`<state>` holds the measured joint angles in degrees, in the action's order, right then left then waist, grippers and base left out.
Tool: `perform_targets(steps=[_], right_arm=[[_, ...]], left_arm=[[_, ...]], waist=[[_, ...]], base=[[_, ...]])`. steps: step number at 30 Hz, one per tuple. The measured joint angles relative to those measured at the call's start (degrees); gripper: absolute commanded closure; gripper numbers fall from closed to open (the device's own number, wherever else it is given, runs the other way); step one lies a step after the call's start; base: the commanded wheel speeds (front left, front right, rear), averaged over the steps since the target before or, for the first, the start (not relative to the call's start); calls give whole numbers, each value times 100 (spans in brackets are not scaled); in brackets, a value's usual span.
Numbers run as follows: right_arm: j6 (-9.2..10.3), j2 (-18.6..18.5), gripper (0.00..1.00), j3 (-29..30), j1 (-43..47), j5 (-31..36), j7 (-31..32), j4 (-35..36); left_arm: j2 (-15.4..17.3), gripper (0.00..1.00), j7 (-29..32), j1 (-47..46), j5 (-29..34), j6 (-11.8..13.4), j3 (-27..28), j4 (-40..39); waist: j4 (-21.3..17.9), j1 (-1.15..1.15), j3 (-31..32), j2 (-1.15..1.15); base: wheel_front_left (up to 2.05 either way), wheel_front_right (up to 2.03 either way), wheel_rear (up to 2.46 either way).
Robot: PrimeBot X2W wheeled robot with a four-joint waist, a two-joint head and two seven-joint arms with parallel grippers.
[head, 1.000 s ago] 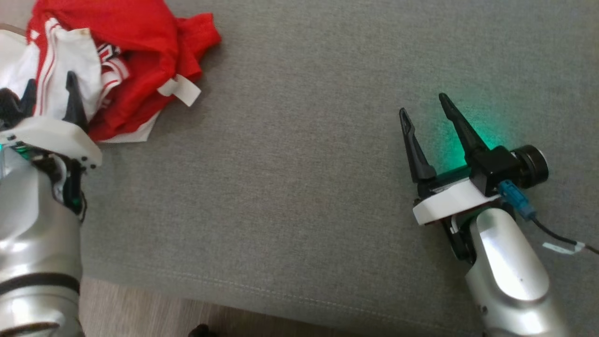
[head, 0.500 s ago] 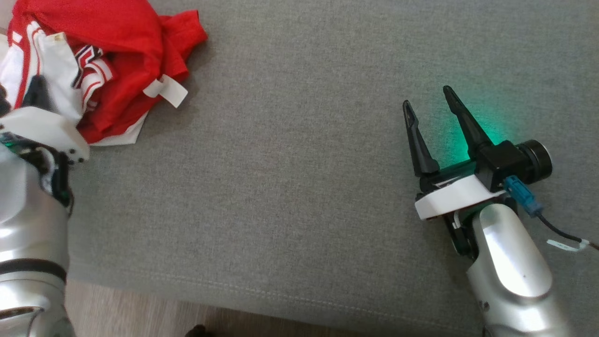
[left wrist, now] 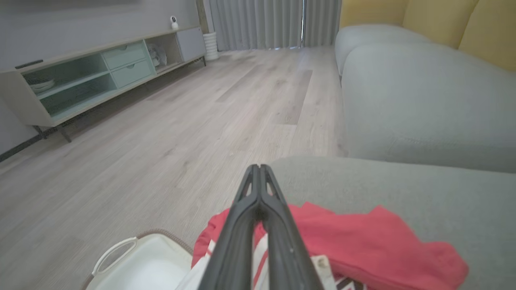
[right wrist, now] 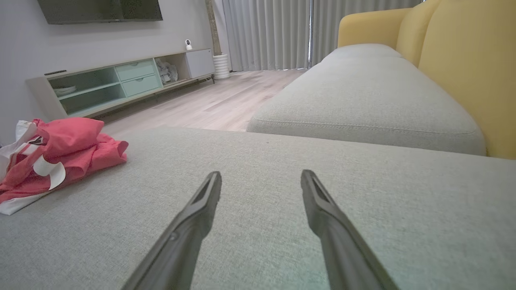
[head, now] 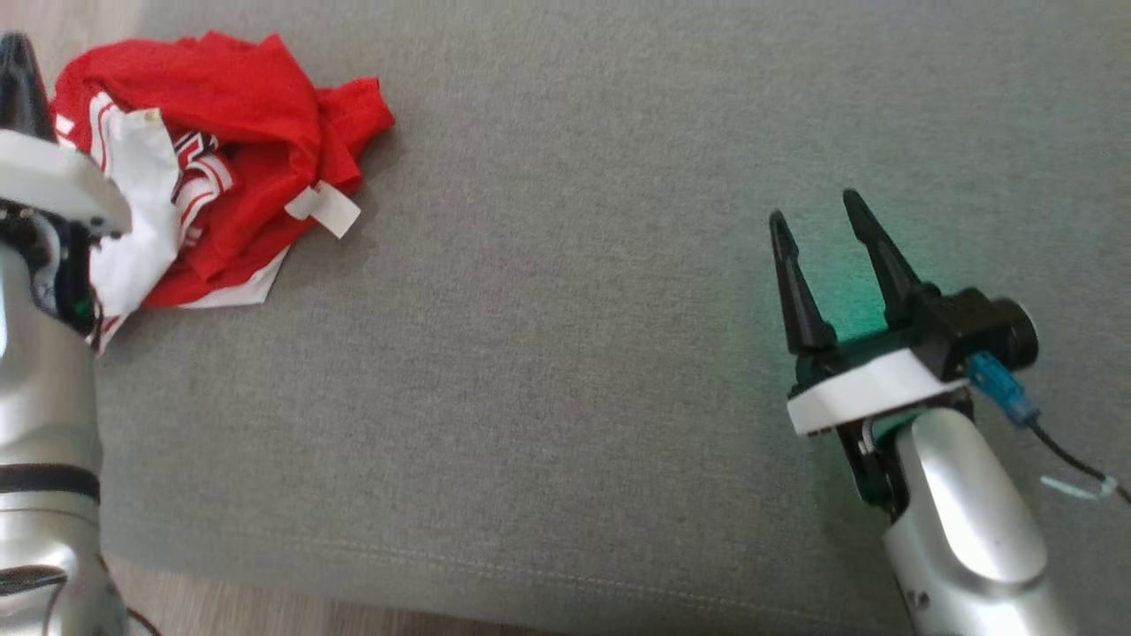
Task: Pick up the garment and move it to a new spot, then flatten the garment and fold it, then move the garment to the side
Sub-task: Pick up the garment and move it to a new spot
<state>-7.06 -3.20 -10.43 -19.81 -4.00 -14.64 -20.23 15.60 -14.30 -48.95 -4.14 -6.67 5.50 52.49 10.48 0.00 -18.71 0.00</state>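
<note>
The garment [head: 239, 150] is a crumpled red and white jersey with a white tag, lying at the far left of the grey sofa seat [head: 574, 309]. My left gripper [head: 18, 53] is shut over its left part. In the left wrist view the fingers [left wrist: 258, 169] are pressed together, red and white cloth [left wrist: 363, 237] shows between their lower lengths, and the tips reach past the cloth. White fabric lies beneath the wrist. My right gripper [head: 813, 208] rests open on bare seat far to the right, with nothing between its fingers [right wrist: 261, 174]. The garment [right wrist: 60, 149] lies well off to its left.
A white basket [left wrist: 133, 257] stands on the wooden floor [left wrist: 181, 121] just beyond the seat's left end. The seat's front edge [head: 442, 565] runs along the bottom of the head view. A second cushion [right wrist: 363, 96], a yellow backrest [right wrist: 463, 60] and a low cabinet [right wrist: 121, 80] lie further off.
My left gripper has closed and risen above the garment, and the cloth has kept its shape. The head camera has shifted. The right gripper stays open in place.
</note>
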Motion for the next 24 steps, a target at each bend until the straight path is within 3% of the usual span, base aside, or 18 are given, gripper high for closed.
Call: perform_targets(steps=[1, 2, 7, 17, 24], right_arm=[[0, -1, 0, 16, 60, -32, 0, 9], [0, -1, 0, 24, 109, -69, 0, 15], [0, 0, 0, 107, 239, -208, 0, 119], [0, 10, 0, 310, 561, -376, 0, 168], [0, 12, 0, 435, 711, -412, 0, 132]], left_arm=[[-38, 71, 0, 5, -57, -19, 3, -99], [-79, 0, -1, 18, -103, -21, -1, -199], [-312, 0, -11, 309, -145, -20, -96, -679], [-956, 0, -38, 1889, -180, 45, -153, -1452], [-1107, 0, -38, 2794, -201, 74, -122, -1980]], waist=[[-18, 0, 50, 0], [-38, 0, 102, 0], [-179, 0, 348, 0], [-561, 0, 806, 0], [-767, 0, 1063, 0]], base=[[0, 0, 0], [0, 0, 0], [0, 0, 0], [0, 0, 0], [0, 0, 0]])
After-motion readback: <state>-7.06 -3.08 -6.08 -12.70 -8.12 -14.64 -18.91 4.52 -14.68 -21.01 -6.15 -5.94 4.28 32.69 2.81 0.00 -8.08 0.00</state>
